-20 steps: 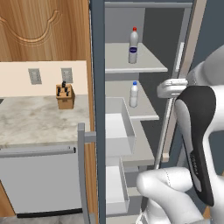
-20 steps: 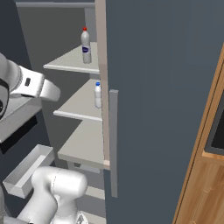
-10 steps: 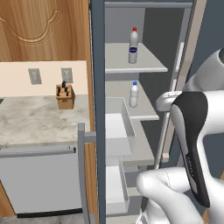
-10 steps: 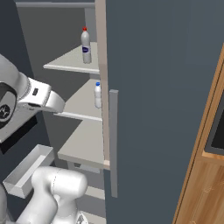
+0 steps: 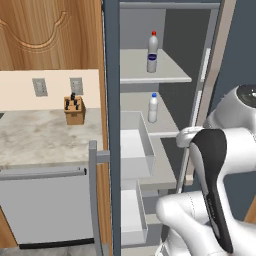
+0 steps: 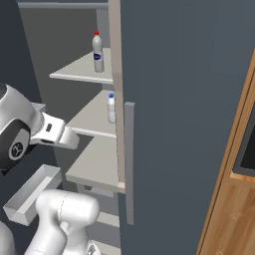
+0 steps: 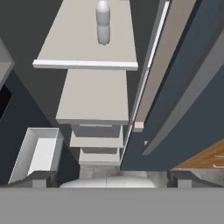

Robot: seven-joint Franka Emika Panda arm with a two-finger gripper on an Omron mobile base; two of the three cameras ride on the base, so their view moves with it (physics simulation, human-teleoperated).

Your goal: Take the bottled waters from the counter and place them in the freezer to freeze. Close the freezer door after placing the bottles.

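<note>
- Since a second ago the arm has dropped lower; in the left base view its dark-banded link now sits further down.
- In the right base view the white wrist link has come down from beside the middle shelf (image 6: pixel 94 119) to just above the lowest shelf (image 6: pixel 94 167).
- The bottles, shelves and door have not moved.
- Gripper (image 7: pixel 111 177): its two dark tips stand at the far corners of the hand view, fully apart, with nothing between them.
- Red-capped bottle (image 5: pixel 153 52) stands upright on the top shelf (image 5: pixel 165 75).
- Blue-capped bottle (image 5: pixel 153 108) stands upright on the middle shelf, nearer its front.
- Freezer door (image 6: pixel 189 99) is swung open; its inner edge and long handle (image 6: pixel 129 164) lie just right of the shelf fronts.
- A pale drawer (image 5: pixel 134 145) is pulled out on the left, narrowing the opening at that level.
- Open room lies between the drawer and the door edge, above the lowest shelf.
- Counter (image 5: pixel 45 137) carries a knife block (image 5: pixel 74 111) at the wall.
</note>
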